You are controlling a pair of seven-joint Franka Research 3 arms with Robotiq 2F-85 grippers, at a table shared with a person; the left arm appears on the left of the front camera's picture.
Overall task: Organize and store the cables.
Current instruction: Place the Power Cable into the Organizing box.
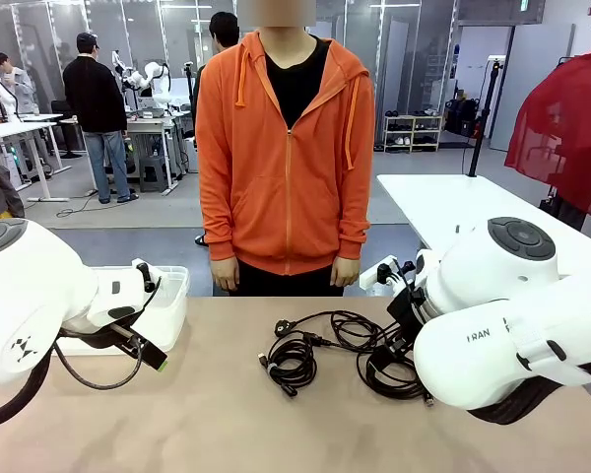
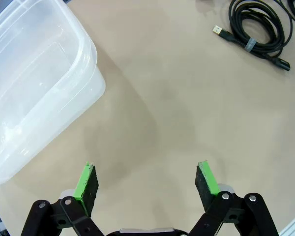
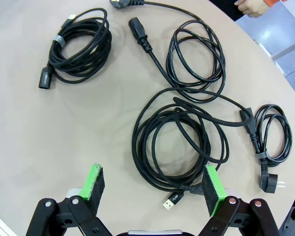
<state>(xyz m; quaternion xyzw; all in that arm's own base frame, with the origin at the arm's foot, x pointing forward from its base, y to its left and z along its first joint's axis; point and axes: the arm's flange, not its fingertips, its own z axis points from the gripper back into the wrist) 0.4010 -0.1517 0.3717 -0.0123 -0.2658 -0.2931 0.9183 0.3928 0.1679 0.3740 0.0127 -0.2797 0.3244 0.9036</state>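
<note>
Evidently nothing stored yet: clear bin [image 2: 83,64] at left of counter [image 2: 162,98] looks empty. Beside it left claw [image 2: 146,169] spread wide, holding nothing. Mid-counter, cables [image 3: 102,46] lie loose, several coils, some overlapping. Further right, right claw [image 3: 153,173] hovers over largest coil [image 3: 143,147], spread wide, gripping nothing. All storing left.

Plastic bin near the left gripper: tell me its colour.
The bin is clear, slightly milky white plastic; the left wrist view shows it best.
</note>
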